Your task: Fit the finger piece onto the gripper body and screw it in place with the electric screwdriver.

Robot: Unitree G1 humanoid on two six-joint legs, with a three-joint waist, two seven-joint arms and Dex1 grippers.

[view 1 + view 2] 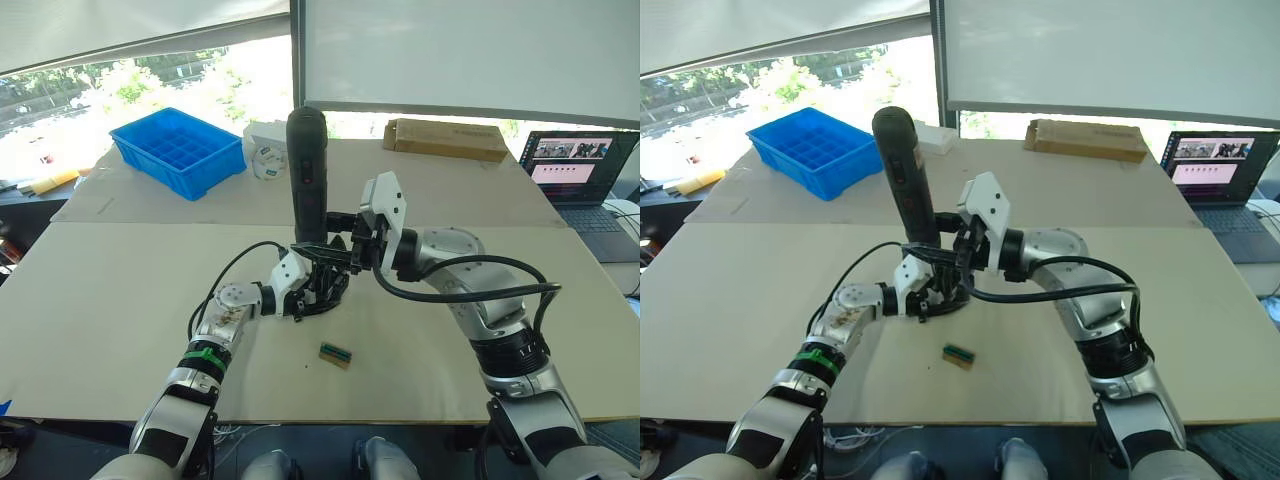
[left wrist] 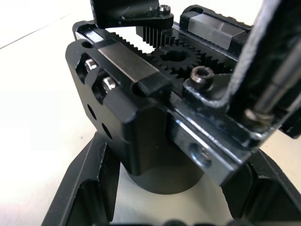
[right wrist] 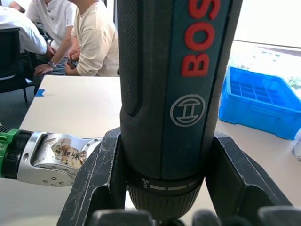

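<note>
Right gripper clamped on the electric screwdriver, fingers pressed against both sides of the barrel; tool held upright, bit end down over the gripper body. Left gripper closed around that gripper body from the left side, fingers snug on its sides, holding it at the middle of the table. Gear teeth and screw heads exposed on top of the gripper body in the left wrist view. Pale table surface; small green-topped block lying just nearer than the gripper body. Blue bin far beyond the gripper body, to the left; cardboard box far beyond, to the right; laptop further right. Bright windows with white blinds behind; seated people visible in the right wrist view.
</note>
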